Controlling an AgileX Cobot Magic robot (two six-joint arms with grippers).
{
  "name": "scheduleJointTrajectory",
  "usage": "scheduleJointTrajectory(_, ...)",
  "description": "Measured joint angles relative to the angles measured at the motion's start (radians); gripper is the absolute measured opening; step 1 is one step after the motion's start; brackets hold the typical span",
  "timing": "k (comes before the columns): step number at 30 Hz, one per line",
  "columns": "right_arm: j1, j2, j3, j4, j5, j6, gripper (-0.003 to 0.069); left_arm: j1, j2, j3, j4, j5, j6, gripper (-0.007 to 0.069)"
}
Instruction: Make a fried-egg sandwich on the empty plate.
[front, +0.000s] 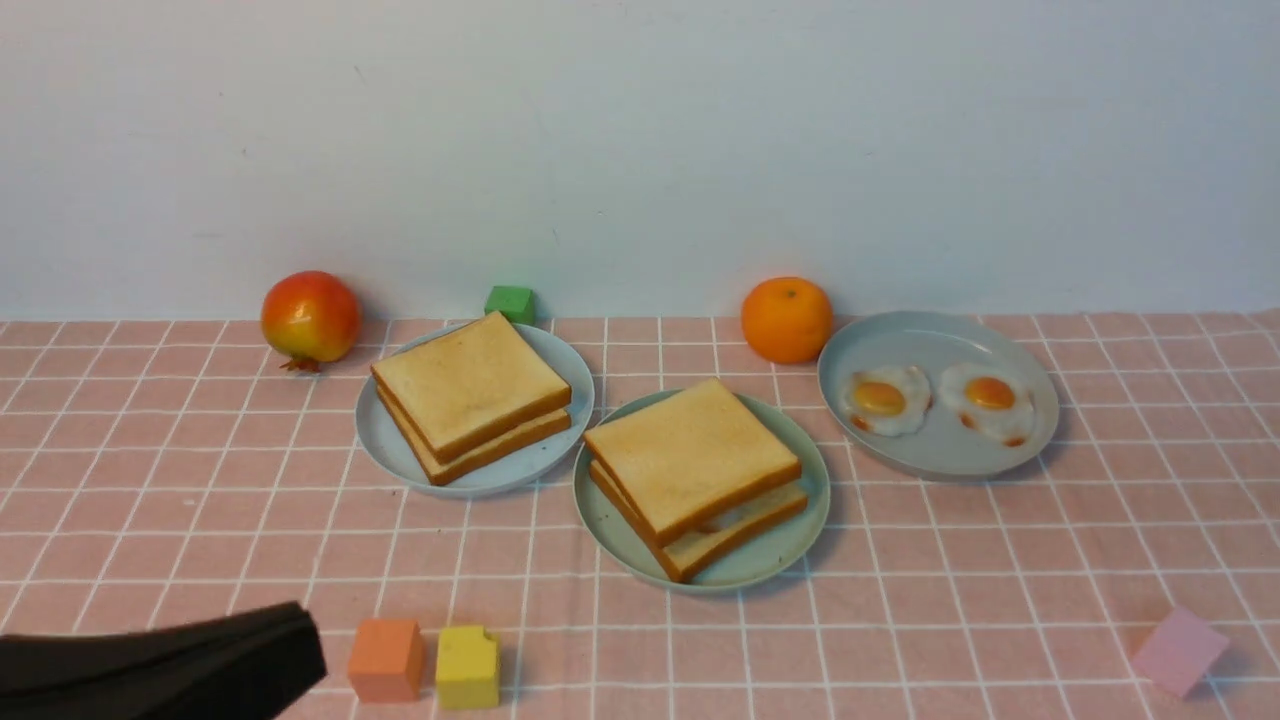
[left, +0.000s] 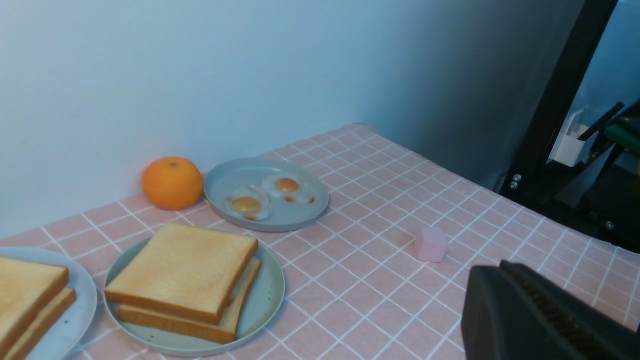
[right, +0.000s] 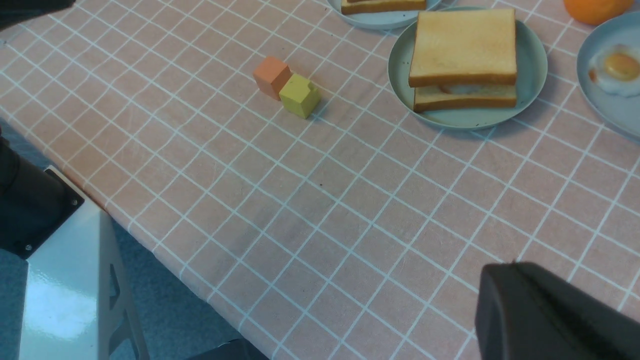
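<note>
Left gripper (front: 300, 650) sits low at the near-left edge of the front view, black, jaws clenched together w/ nothing between them, hovering apart from all food. In the left wrist view its ribbed pad edges (left: 550, 310) press flat against each other. Right gripper (right: 505, 295) is out of the front view; its own wrist view shows only a dark finger block w/ no gap visible, so it reads as closed & empty, over bare cloth near the table's front edge.

Just beside the left gripper: orange cube (front: 385, 660) & yellow cube (front: 467, 667), side by side, nearly touching.

Centre of the pink checked tablecloth (front: 900, 560): mint-green plate (front: 800, 540) holding the fried-egg sandwich (front: 695, 475), i.e. two toast slices stacked, top one slightly skewed, w/ white egg peeking out between them at the near-right edge.

Behind-left, touching rims w/ it or nearly so: grey-blue plate (front: 380, 440) w/ a plain toast stack (front: 470, 395), two slices. To the right: another grey-blue plate (front: 940, 340) w/ two fried eggs (front: 935, 398) lying side by side.

Along the back wall: pomegranate (front: 310, 318) far left, green cube (front: 511, 302) behind the toast plate, orange (front: 787, 319) just beside the egg plate. Pink cube (front: 1178, 650) sits alone near-right, tilted.
</note>
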Motion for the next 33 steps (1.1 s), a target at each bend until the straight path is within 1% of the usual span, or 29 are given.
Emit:
scheduleJointTrajectory(4,0.0,0.0,0.0,0.001,0.0,0.0,0.0033,0.0,-0.044,0.038,-0.002,0.007,0.003,0.0013)
scheduleJointTrajectory(11,0.0,0.0,0.0,0.001,0.0,0.0,0.0041,0.0,-0.044,0.062,-0.003,0.048,0.003,0.0013)
scheduleJointTrajectory(13,-0.014,-0.001,0.0,0.006,0.0,0.0,0.0045,0.0,-0.043,0.064,-0.005,0.057,0.003,0.0013)
scheduleJointTrajectory(16,-0.078,-0.013,0.0,0.022,0.0,0.0,0.0049,0.0,-0.043,0.064,-0.006,0.066,0.003,0.0013)
scheduleJointTrajectory(19,-0.166,-0.038,0.0,0.035,0.0,0.0,0.0053,0.0,-0.043,0.064,-0.006,0.074,0.003,0.0013)
scheduleJointTrajectory(20,-0.226,-0.057,0.001,0.036,0.0,-0.008,0.0054,0.0,-0.043,0.064,-0.006,0.078,0.003,0.0013)
scheduleJointTrajectory(21,-0.226,-0.06,0.001,0.036,0.0,-0.01,0.0054,0.0,-0.043,0.064,-0.006,0.078,0.003,0.0013)
scheduleJointTrajectory(23,-0.329,-0.111,0.039,0.042,-0.022,-0.072,0.0052,0.0,-0.043,0.064,-0.006,0.08,0.003,0.0013)
scheduleJointTrajectory(24,-0.347,-0.127,0.052,0.043,-0.036,-0.086,0.005,0.0,-0.043,0.064,-0.006,0.081,0.003,0.0013)
scheduleJointTrajectory(26,-0.464,-0.193,0.176,0.053,-0.195,-0.163,0.0045,0.0,-0.043,0.064,-0.006,0.081,0.003,0.0013)
scheduleJointTrajectory(27,-0.495,-0.22,0.217,0.053,-0.248,-0.185,0.0045,0.0,-0.043,0.064,-0.006,0.081,0.003,0.0013)
scheduleJointTrajectory(28,-0.543,-0.247,0.292,0.053,-0.337,-0.203,0.0045,0.0,-0.043,0.064,-0.006,0.081,0.003,0.0013)
scheduleJointTrajectory(29,-0.589,-0.283,0.372,0.053,-0.425,-0.218,0.0045,0.0,-0.043,0.064,-0.006,0.081,0.003,0.0013)
scheduleJointTrajectory(32,-0.679,-0.389,0.58,0.054,-0.611,-0.225,0.0045,0.0,-0.043,0.064,-0.006,0.081,0.003,0.0013)
scheduleJointTrajectory(33,-0.711,-0.439,0.701,0.057,-0.684,-0.229,0.0045,0.0,-0.043,0.064,-0.006,0.081,0.003,0.0013)
